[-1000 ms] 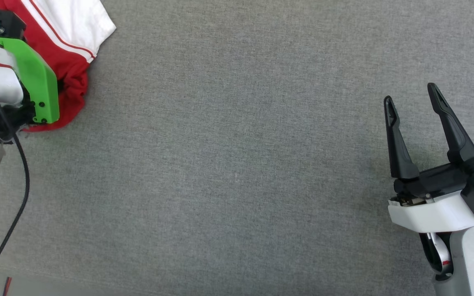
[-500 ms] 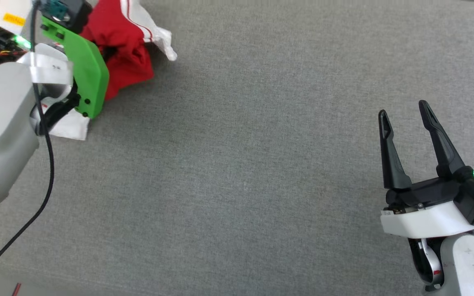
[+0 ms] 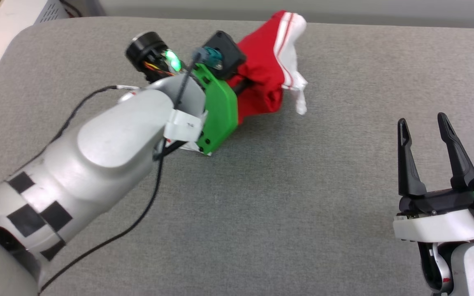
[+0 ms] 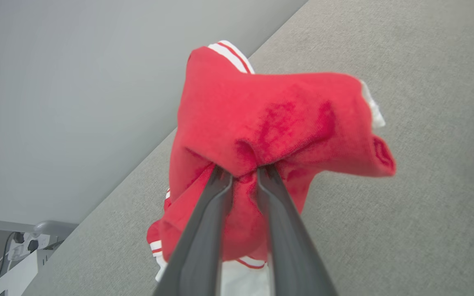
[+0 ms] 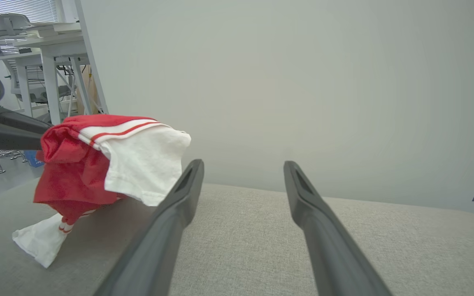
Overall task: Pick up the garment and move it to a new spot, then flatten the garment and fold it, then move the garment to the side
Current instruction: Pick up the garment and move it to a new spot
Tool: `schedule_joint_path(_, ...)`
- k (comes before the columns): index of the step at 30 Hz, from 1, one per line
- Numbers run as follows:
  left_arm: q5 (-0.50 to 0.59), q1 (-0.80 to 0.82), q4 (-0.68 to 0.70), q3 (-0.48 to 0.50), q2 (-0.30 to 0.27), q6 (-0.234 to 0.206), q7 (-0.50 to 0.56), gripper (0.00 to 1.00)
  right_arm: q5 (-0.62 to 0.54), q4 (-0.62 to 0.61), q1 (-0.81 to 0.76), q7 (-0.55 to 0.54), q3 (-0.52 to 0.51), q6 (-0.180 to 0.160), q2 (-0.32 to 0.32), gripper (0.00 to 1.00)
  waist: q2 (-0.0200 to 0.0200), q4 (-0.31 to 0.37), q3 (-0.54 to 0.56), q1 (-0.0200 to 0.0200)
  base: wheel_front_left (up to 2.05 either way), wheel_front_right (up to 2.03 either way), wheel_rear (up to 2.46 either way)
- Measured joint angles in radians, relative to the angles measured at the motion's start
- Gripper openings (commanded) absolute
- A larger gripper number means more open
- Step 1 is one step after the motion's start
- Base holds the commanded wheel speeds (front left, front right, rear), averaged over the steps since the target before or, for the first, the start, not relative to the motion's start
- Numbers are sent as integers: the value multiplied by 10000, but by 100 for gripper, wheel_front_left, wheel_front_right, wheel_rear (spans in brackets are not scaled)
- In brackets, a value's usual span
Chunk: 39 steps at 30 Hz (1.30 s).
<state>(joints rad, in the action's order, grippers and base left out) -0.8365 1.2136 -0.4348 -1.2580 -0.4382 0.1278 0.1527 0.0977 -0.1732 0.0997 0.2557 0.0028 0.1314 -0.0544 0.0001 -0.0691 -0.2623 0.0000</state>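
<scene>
Your left jaws, nearly closed, now pinch the red, white-sleeved jersey T-shirt (image 4: 270, 115) and have lifted it off the grey fabric-covered bench (image 3: 261, 205) near its far edge, one sleeve still dragging. The right jaws stand wide open, empty. The move has begun.

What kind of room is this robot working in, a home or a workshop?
Probably an office or lab, not a home: white desks and an office chair stand beyond a plain wall, and the work surface is a grey fabric-covered table.
</scene>
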Motion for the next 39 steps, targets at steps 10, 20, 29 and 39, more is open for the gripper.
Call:
schedule_joint_path(10,631,-1122,-75,-215,2284,0,-96,0,130,-127,-12,0,-349,0,36,100,0,1078,41,0,0,0,0)
schedule_joint_path(20,1979,-3421,-449,-245,2999,0,1202,0,136,-157,8,0,-389,0,42,100,0,1417,-353,0,0,0,0)
schedule_joint_path(29,2190,-3848,-838,-249,3141,0,-134,100,138,13,-18,0,-395,0,50,100,0,1166,-7,0,0,0,0)
schedule_joint_path(39,1965,-3504,-1072,652,3120,-571,-3281,100,203,201,-632,0,-441,0,52,100,0,644,854,0,0,0,0)
